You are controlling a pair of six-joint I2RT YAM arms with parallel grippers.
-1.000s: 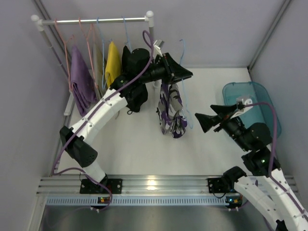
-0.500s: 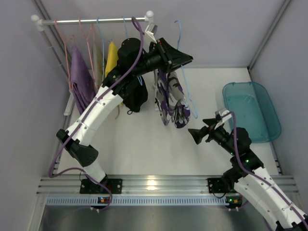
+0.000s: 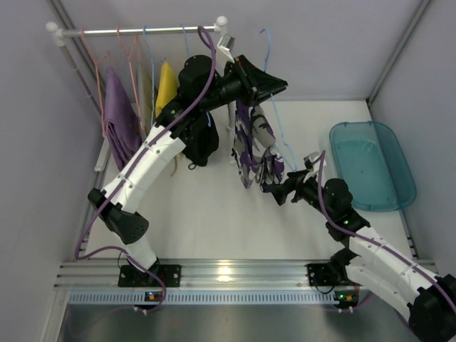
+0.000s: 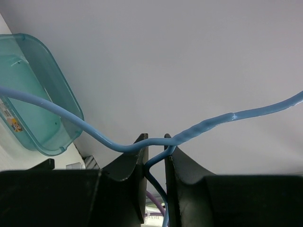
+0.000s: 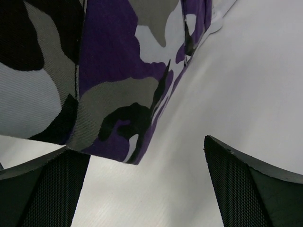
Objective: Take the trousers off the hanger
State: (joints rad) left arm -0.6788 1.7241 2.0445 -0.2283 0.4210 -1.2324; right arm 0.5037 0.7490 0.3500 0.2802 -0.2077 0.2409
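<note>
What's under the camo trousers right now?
The open right gripper sits just below the lower corner of the camo trousers, with white table underneath. Cloth covers the part of the blue hanger they drape over.

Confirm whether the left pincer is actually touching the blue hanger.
Touching. The left wrist view shows the blue hanger's wire running down between the left pincer's two fingers, which are closed on it.
</note>
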